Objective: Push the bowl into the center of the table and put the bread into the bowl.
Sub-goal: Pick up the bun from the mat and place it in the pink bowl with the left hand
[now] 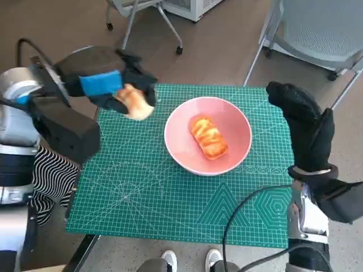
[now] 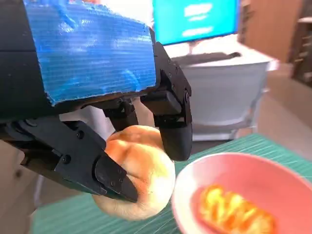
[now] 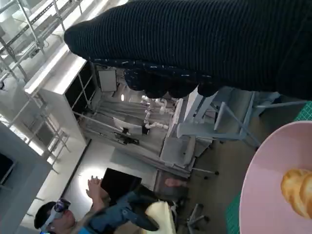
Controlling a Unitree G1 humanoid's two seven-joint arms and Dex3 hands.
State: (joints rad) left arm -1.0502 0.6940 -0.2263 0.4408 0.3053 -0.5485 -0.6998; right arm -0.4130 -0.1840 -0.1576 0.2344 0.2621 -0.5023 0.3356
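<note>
A pink bowl sits near the middle of the green cutting mat, with a glazed golden bread lying in it. My left hand hovers over the mat's far left corner and grips a pale round bread roll, lifted just left of the bowl. In the left wrist view the black fingers clamp the roll beside the bowl. My right hand is raised right of the bowl, fingers together, holding nothing. The right wrist view shows the glove above the bowl's rim.
The green mat covers the small table. Grey chairs stand beyond the far edge, and shoes show at the near edge. A person appears in the right wrist view.
</note>
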